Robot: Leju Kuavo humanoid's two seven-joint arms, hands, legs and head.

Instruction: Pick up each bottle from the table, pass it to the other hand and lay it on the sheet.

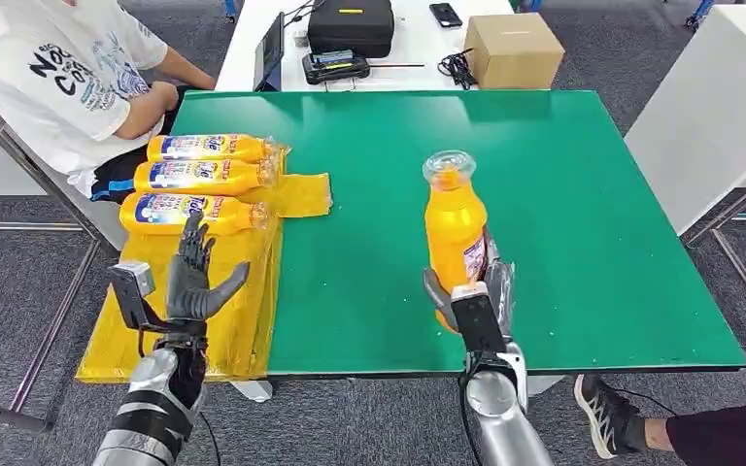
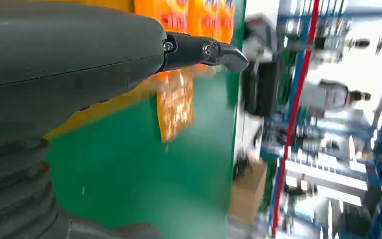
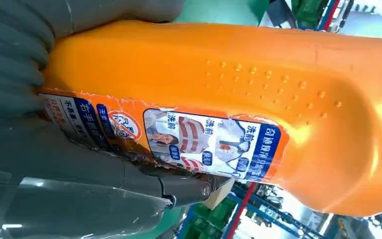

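Note:
My right hand [image 1: 474,291] grips an orange bottle [image 1: 455,228] with a clear cap, held upright above the green table [image 1: 563,194] near its front edge. The right wrist view shows the same bottle [image 3: 238,99] up close, its printed label facing the camera and my fingers [image 3: 129,184] wrapped round it. Three orange bottles [image 1: 199,180] lie side by side on the yellow sheet [image 1: 243,291] at the table's left. My left hand [image 1: 194,277] hovers open over the sheet, just in front of the nearest lying bottle [image 1: 189,214], with fingers spread.
A person in a white shirt [image 1: 68,68] sits at the table's far left corner. Behind the green table, a white table holds a black case [image 1: 350,24], a cardboard box [image 1: 513,49] and cables. A foot in a shoe [image 1: 607,413] is at the front right.

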